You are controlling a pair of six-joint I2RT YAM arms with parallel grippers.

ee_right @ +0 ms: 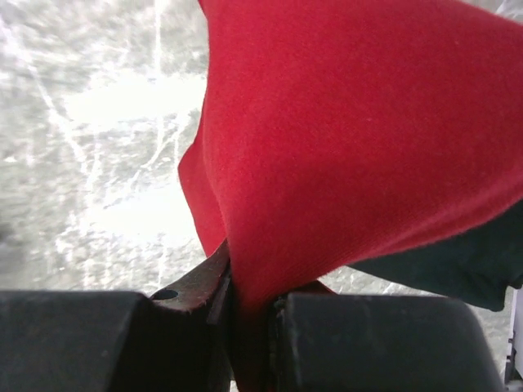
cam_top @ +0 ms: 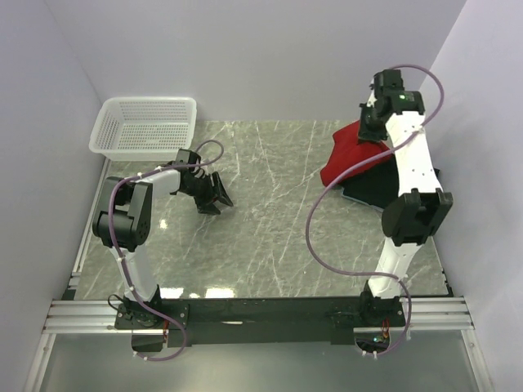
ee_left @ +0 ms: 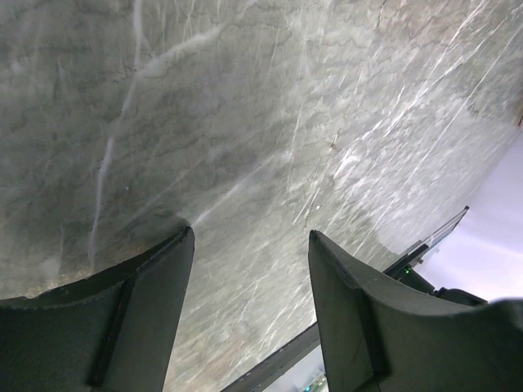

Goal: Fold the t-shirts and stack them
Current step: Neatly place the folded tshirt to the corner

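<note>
The red t-shirt [cam_top: 347, 155] hangs bunched at the far right of the marble table, lifted by its upper edge. My right gripper [cam_top: 373, 126] is shut on it; in the right wrist view the red cloth [ee_right: 359, 139] is pinched between the fingers [ee_right: 196, 327]. The black t-shirt [cam_top: 372, 186] lies flat under and beside the red one, and shows as a dark edge in the right wrist view [ee_right: 449, 265]. A thin light blue edge shows under the black one. My left gripper [cam_top: 214, 194] is open and empty, low over bare table at the left [ee_left: 249, 269].
A white mesh basket [cam_top: 145, 124] stands at the far left corner. The marble table [cam_top: 270, 220] is walled at the left, back and right. A black rail [cam_top: 270, 310] runs along the near edge. A purple cable [cam_top: 327, 204] loops from the right arm.
</note>
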